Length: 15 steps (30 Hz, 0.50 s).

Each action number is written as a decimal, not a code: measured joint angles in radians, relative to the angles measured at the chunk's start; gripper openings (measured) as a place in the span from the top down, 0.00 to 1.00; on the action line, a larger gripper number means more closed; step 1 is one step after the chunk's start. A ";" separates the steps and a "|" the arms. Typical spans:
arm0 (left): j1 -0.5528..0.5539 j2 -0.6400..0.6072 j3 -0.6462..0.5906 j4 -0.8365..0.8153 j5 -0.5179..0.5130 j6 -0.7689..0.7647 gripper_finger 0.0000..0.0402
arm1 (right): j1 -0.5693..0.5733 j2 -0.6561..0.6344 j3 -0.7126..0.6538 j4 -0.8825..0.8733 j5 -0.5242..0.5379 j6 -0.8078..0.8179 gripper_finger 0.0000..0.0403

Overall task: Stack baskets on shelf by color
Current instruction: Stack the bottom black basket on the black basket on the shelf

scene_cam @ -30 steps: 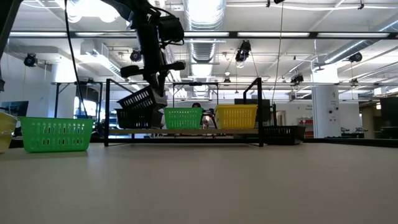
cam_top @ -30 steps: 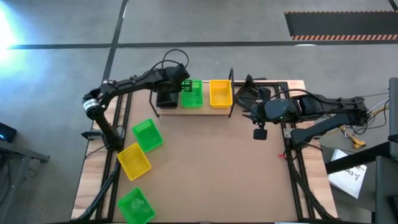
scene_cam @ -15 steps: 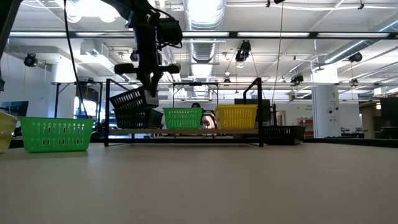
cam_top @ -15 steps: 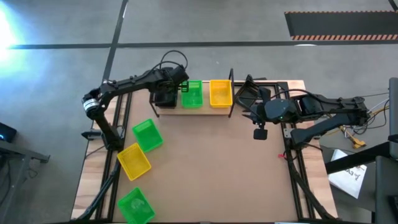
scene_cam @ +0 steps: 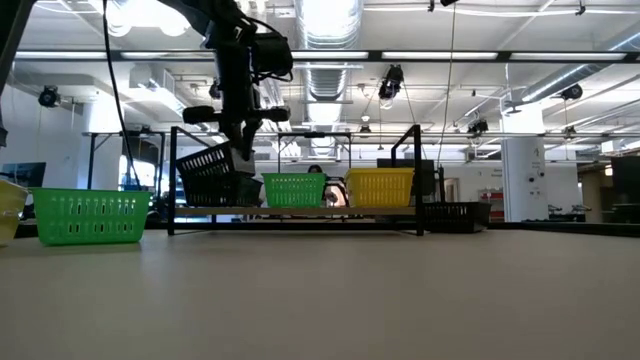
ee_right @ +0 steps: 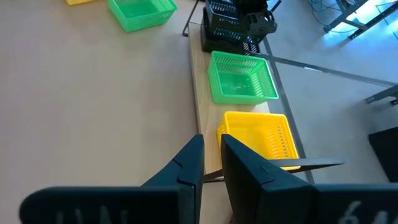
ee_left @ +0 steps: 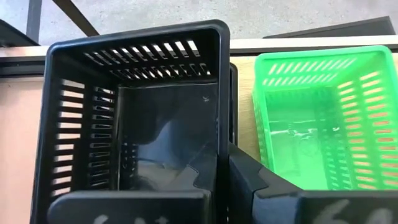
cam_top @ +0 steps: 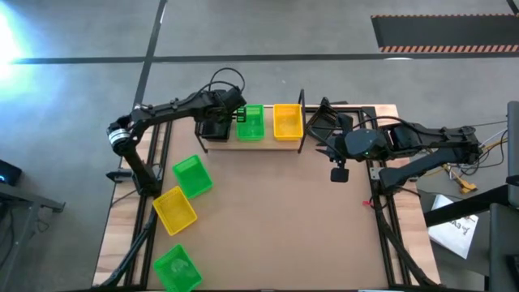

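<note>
My left gripper (cam_top: pixel 229 116) (ee_left: pixel 224 158) is at the shelf's (cam_top: pixel 268 141) left end, shut on a black basket (cam_top: pixel 214 127) (scene_cam: pixel 213 172). That basket sits slightly tilted in a second black basket, whose rim (ee_left: pixel 234 93) shows just beside it. A green basket (cam_top: pixel 250 123) and a yellow basket (cam_top: pixel 287 122) stand on the plank to its right. My right gripper (cam_top: pixel 324 139) (ee_right: pixel 212 146) hovers off the shelf's right end, shut and holding nothing. Beside it, another black basket (scene_cam: pixel 455 215) rests on the table. My left gripper pinches the black basket's long side wall (ee_left: pixel 222 134), the one facing the green basket. One finger (ee_left: pixel 134 208) is inside the basket and the other finger (ee_left: pixel 255 183) is outside. The fingers come from above, pointing down. The basket sits lowered into the black basket beneath it.
Two green baskets (cam_top: pixel 192 176) (cam_top: pixel 177 268) and a yellow one (cam_top: pixel 174 209) lie on the table's left side. Black wire uprights (scene_cam: pixel 172 180) stand at the shelf's ends. The middle and right of the tabletop (cam_top: pixel 284 219) is open.
My left gripper has moved toward the shelf's left end and down, carrying the black basket. The basket hung tilted above the lower black basket and now sits lower, nested into it and less tilted. The right arm has kept still.
</note>
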State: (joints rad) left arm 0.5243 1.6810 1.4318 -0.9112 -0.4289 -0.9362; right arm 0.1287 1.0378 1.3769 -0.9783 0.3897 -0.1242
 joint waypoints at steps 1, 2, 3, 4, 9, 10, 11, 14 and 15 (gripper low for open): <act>0.000 0.000 -0.003 0.007 0.000 0.002 0.98 | 0.000 0.000 0.000 0.000 0.000 0.000 0.88; 0.000 0.000 -0.007 0.018 0.000 0.004 0.97 | 0.000 0.000 0.000 0.000 -0.001 0.000 0.88; 0.000 0.000 -0.012 0.033 0.001 0.004 0.95 | 0.000 0.000 0.000 0.000 -0.003 0.003 0.88; 0.000 0.000 -0.020 0.047 0.002 0.005 0.92 | 0.000 0.000 0.000 0.000 -0.004 0.007 0.88; 0.000 0.002 -0.038 0.056 0.008 0.006 0.75 | 0.000 0.000 0.000 0.000 -0.006 0.026 0.88; 0.000 0.002 -0.038 0.056 0.008 0.010 0.72 | 0.000 0.000 0.000 0.000 -0.006 0.028 0.88; 0.000 0.001 -0.038 0.056 0.011 0.021 0.70 | 0.000 0.000 0.000 0.000 -0.008 0.032 0.88; 0.000 -0.003 -0.016 0.053 0.031 0.079 0.66 | 0.000 0.000 0.000 0.000 -0.023 0.036 0.88; 0.000 -0.005 -0.004 0.055 0.039 0.092 0.66 | 0.000 0.000 0.000 0.000 -0.026 0.036 0.88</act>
State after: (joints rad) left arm 0.5243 1.6755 1.4276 -0.8564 -0.3896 -0.8442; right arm 0.1287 1.0378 1.3769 -0.9783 0.3640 -0.0878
